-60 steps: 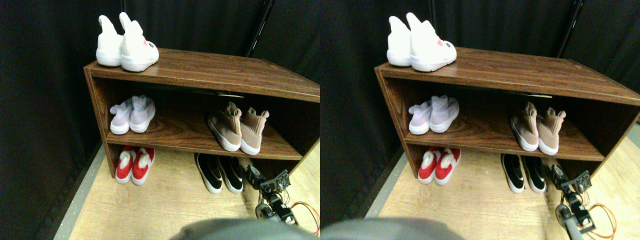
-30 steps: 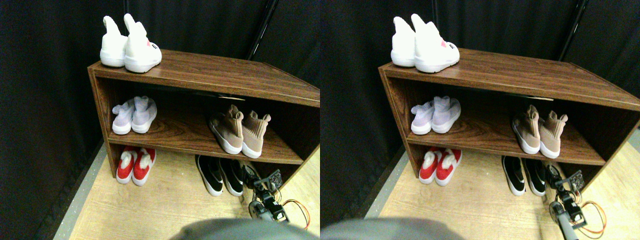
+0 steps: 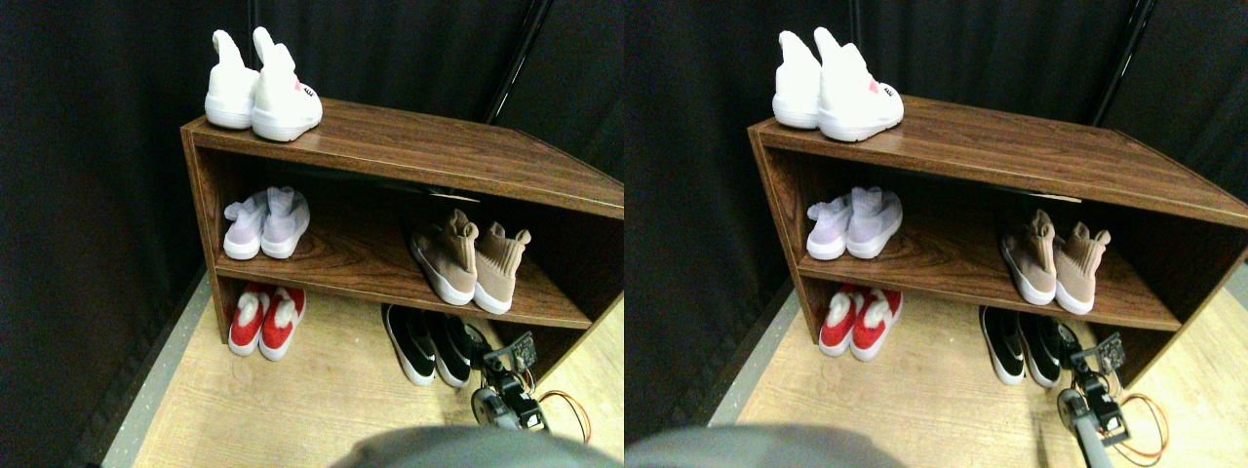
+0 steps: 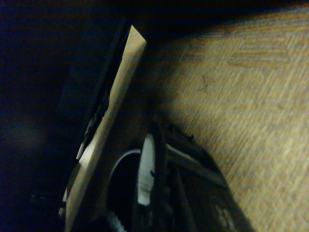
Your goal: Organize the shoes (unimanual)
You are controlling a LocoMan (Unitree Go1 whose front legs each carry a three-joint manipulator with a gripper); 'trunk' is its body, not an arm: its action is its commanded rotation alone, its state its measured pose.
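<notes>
A pair of black low shoes (image 3: 425,343) with white soles stands on the floor under the right side of the wooden rack (image 3: 409,146). My right gripper (image 3: 495,356) is low on the floor, close against the right-hand black shoe; the contact itself is hidden. In the wrist view, the shoe's white sole (image 4: 145,176) lies right beside the dark jaw frame. A tan knit high pair (image 3: 472,261) stands on the middle shelf, right side. A lavender pair (image 3: 265,222) is on the same shelf at the left, a white pair (image 3: 263,90) on top, and a red pair (image 3: 265,320) on the floor at the left.
The rack's right side panel (image 3: 575,327) stands just beyond the gripper, and its pale edge (image 4: 113,111) crosses the wrist view. Orange cables (image 3: 570,408) trail behind the arm. Black curtains (image 3: 88,214) close off the back and left. The floor (image 3: 322,400) is light wood.
The camera has shifted, so the rack sits a little further right. My gripper has moved left and lower in the picture, closer to the right black shoe.
</notes>
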